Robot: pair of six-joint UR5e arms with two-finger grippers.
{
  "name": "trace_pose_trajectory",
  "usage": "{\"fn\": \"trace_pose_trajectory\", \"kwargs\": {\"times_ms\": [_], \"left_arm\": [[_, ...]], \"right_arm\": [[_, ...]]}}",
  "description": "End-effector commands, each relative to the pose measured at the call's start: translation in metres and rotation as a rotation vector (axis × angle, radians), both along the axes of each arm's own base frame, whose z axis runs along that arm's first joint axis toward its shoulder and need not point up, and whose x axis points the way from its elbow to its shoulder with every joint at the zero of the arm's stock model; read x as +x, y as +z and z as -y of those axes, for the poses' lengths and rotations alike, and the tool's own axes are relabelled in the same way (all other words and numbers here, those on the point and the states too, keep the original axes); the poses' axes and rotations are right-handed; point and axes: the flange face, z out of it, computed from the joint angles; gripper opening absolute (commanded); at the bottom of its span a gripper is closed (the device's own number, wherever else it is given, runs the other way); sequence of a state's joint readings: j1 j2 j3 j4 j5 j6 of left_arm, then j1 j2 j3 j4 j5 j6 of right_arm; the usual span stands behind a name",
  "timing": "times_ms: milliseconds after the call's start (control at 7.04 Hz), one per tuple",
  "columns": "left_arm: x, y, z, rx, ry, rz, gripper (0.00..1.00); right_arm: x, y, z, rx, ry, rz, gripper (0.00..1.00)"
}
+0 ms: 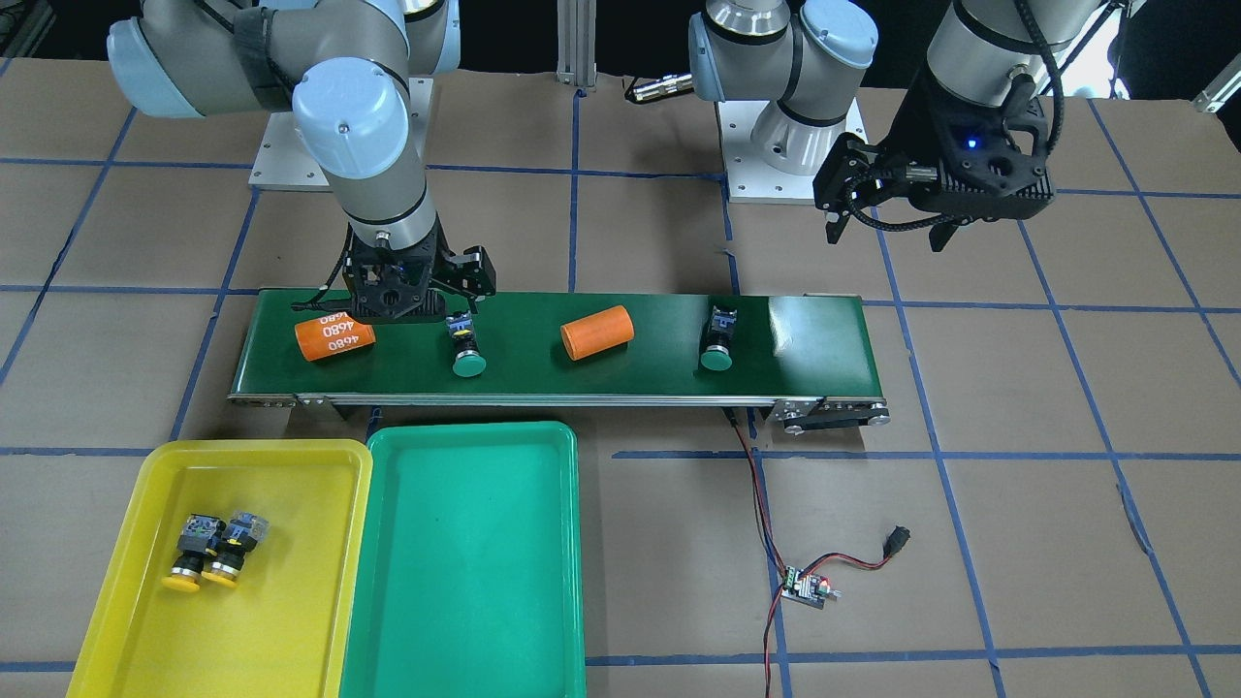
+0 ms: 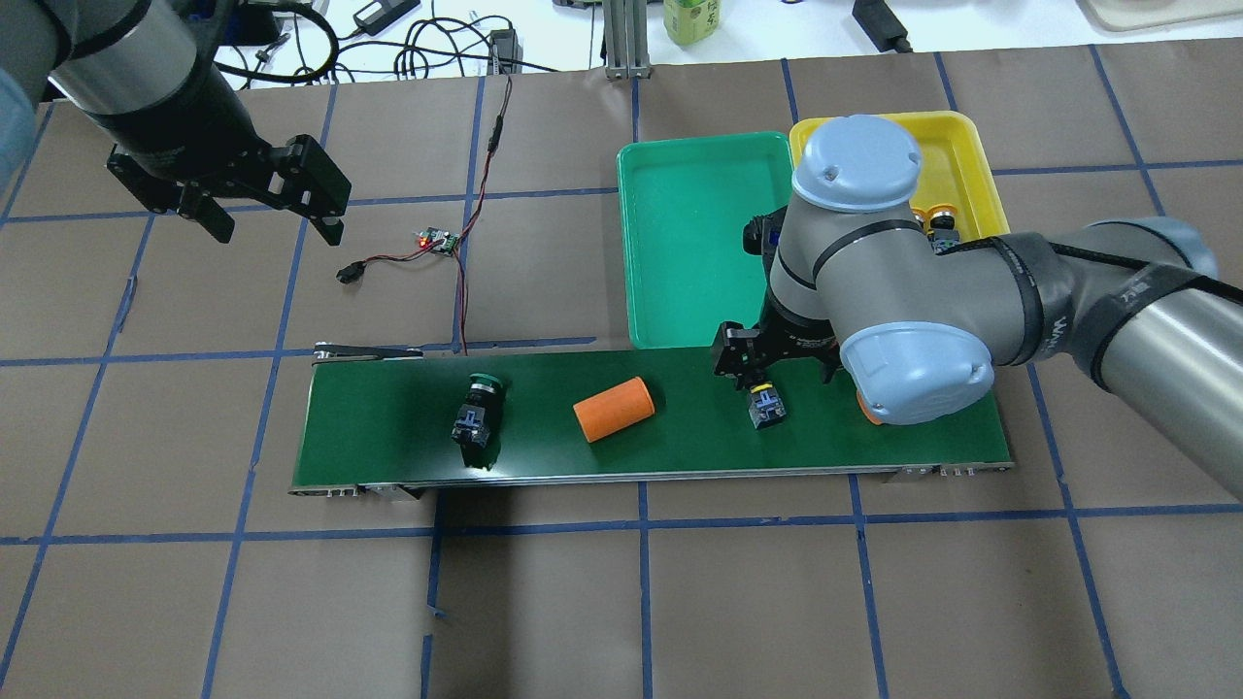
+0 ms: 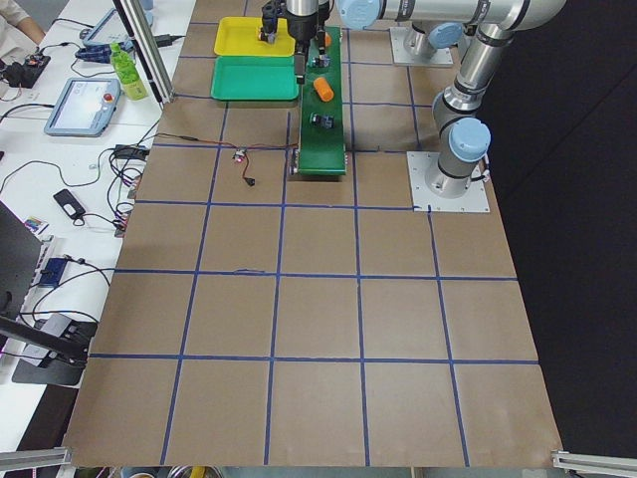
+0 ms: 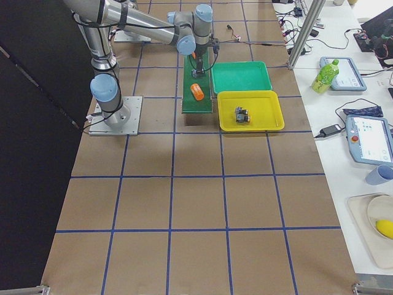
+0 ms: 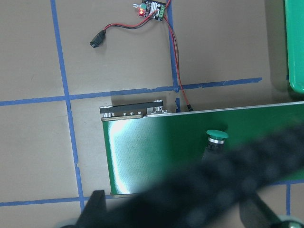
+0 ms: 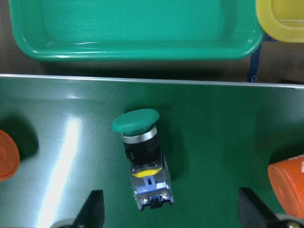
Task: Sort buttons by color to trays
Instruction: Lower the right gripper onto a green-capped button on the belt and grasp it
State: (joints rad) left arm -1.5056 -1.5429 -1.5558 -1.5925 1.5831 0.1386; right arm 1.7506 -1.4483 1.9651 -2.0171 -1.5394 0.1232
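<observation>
Half done, I'd say: both yellow-capped push-buttons (image 1: 208, 553) lie in the shallow yellow plastic tray (image 1: 320, 456), two green-capped push-buttons (image 1: 465, 347) wait on the dark-green conveyor belt (image 1: 659, 373), the right hand (image 1: 402, 296) spread empty over one, the left hand (image 2: 275, 209) open, holding nothing.

Both arms on my screens are the same build: brushed silver-grey tubes, pale blue round caps (image 2: 859, 160) on the joints, and thin black rings where the sections meet. The right arm (image 1: 364, 145) shows small screw heads on its cap. Black straps (image 1: 254, 44) wrap its upper link, one with white lettering I can't read. The left arm (image 1: 979, 48) carries a ribbed black cable (image 1: 1042, 58) to its wrist, where a blue light (image 1: 972, 143) glows on the black housing. The left gripper (image 2: 279, 225) and right gripper (image 1: 407, 305) are matte black and angular, jaws included. Each arm has a square silver base plate (image 3: 423, 199).
</observation>
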Motion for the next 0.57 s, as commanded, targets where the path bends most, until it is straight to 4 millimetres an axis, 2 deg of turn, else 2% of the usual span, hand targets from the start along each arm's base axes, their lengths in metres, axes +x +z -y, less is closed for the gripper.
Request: {"fn": "trace_pose_trajectory", "kwargs": {"times_ms": [0,142,284,426], "left_arm": [[0.000,0.001,0.001,-0.010,0.001,-0.001,1.00],[0.000,0.002,0.002,-0.011,0.001,-0.001,1.00],[0.000,0.003,0.002,-0.013,0.001,-0.001,1.00],[0.000,0.003,0.002,-0.014,0.001,-0.001,1.00]], "right_arm": [[0.004,-0.020,0.005,0.021,0.010,-0.014,0.98],[0.003,-0.026,0.007,0.032,0.008,-0.022,0.88],[0.003,-0.032,0.007,0.045,0.011,-0.026,0.85],[0.002,-0.044,0.007,0.067,0.022,-0.032,0.66]]}}
